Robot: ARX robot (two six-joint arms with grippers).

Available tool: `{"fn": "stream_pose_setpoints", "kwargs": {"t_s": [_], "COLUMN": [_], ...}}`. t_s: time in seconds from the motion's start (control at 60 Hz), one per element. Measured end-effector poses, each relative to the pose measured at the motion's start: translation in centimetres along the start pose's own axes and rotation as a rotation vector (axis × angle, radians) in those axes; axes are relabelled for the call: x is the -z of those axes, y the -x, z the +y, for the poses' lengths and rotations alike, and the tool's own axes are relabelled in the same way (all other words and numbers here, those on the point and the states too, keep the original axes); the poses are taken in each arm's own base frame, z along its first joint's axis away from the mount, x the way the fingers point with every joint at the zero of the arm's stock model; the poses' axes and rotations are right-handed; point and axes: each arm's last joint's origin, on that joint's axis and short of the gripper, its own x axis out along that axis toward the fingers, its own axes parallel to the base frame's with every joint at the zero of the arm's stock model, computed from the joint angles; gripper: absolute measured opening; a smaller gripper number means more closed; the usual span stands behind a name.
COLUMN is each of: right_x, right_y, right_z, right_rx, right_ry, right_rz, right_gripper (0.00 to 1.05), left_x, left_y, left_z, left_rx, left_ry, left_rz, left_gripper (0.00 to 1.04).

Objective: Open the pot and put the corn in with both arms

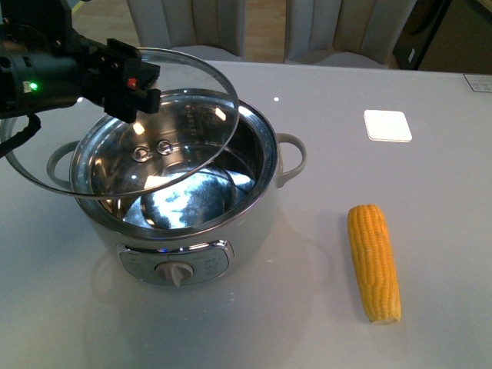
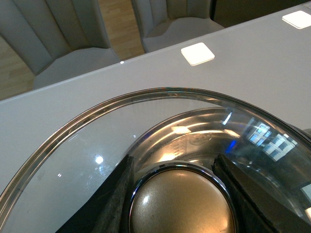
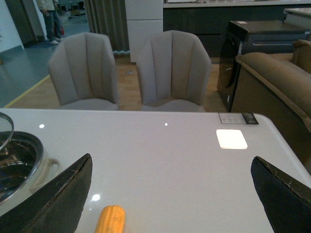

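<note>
Left gripper (image 1: 132,91) is clamping the knob (image 2: 182,206) of the glass lid (image 1: 196,96), holding it tilted just above the open pot (image 1: 254,223); corn (image 1: 373,261) is lying well to its right, far below the wide-open right gripper (image 3: 171,167).

Front cam overlooks pot (image 1: 255,219) & corn (image 1: 373,263); L wrist cam close over lid (image 2: 97,145); R wrist, higher, shares both.

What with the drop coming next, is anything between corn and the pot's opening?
The glass lid, held by the left gripper, hangs tilted over most of the pot's opening. Nothing else blocks the corn.
</note>
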Motion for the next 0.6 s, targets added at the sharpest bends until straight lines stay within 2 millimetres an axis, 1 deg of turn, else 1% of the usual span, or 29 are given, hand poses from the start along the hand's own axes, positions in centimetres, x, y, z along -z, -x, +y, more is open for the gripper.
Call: {"fn": "stream_pose_setpoints", "kwargs": {"t_s": [0.316, 0.6], "right_x": [0.0, 0.0], "right_y": [0.0, 0.0], "right_z": [0.0, 0.0], "right_rx": [0.0, 0.0], "right_ry": [0.0, 0.0], "right_rz": [0.0, 0.0], "right_gripper": [0.96, 0.96], "left_x": [0.8, 1.6], "left_y": [1.2, 3.0], "left_z": [4.1, 8.9], "left_rx": [-0.096, -0.211], "left_ry": [0.018, 0.062], "left_rz": [0.016, 0.01], "left_gripper": [0.44, 0.44]}}
